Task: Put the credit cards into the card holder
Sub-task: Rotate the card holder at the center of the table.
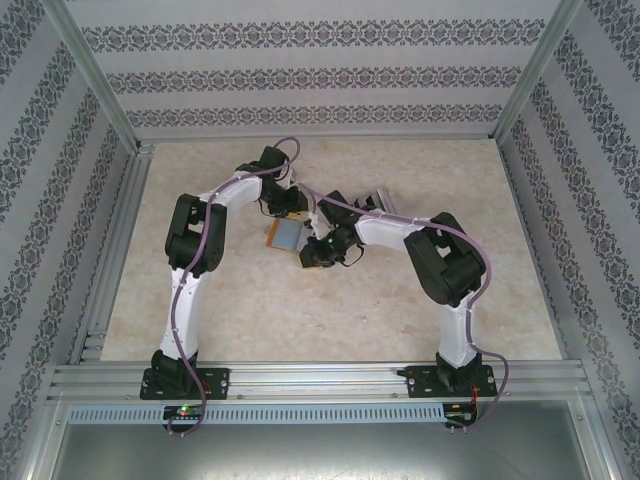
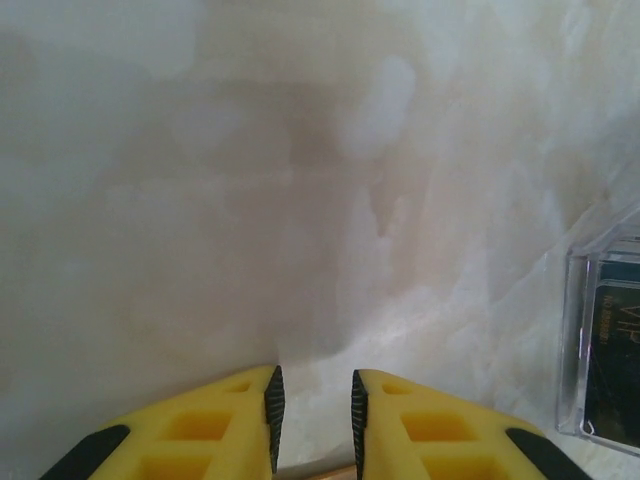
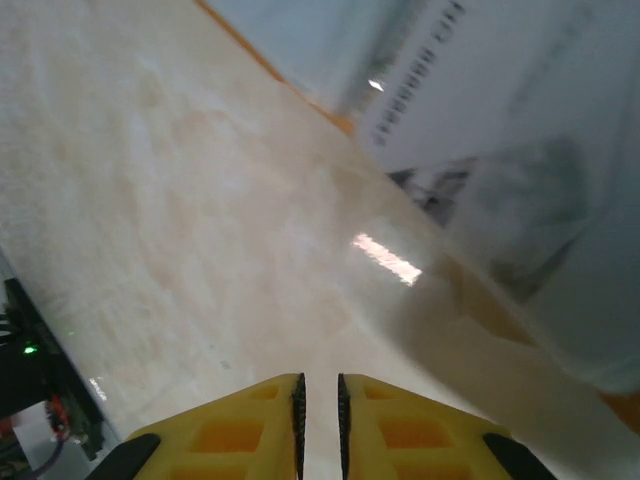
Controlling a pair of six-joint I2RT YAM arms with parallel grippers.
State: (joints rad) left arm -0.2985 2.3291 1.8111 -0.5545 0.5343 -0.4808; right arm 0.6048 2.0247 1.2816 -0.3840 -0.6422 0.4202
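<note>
Two arms reach in over the pale marbled counter (image 1: 300,310) and meet near its middle.

Item 1, card holder: the small orange-tan leather-like folding wallet (image 1: 271,235) lies on the counter between the two wrists. It is just beside the left arm's tip and touches, or nearly touches, the right arm's tip.

Item 2, wallet's inside: one pale grey-blue rectangular pocket forms part of the open wallet's inner face, with tan showing along its left and far edges. In the right wrist view the wallet's open inside, with a printed insert, is blurred and fills the upper right. An orange edge runs along its border.

Item 3, left fingers (image 2: 278,405): yellow with black pads, set narrow, bare counter visible through the gap. A tan sliver sits between them at the bottom edge of the view. Whether they pinch it cannot be told.

Item 4, right fingers (image 3: 300,395): yellow, drawn to a thin slit low over the counter. Whether they hold anything cannot be told.

Item 5, other objects: a clear plastic case (image 2: 600,340) holding a dark card lies at the right of the left wrist view. A silver-grey block (image 1: 378,198) rests beyond the right forearm.
</note>
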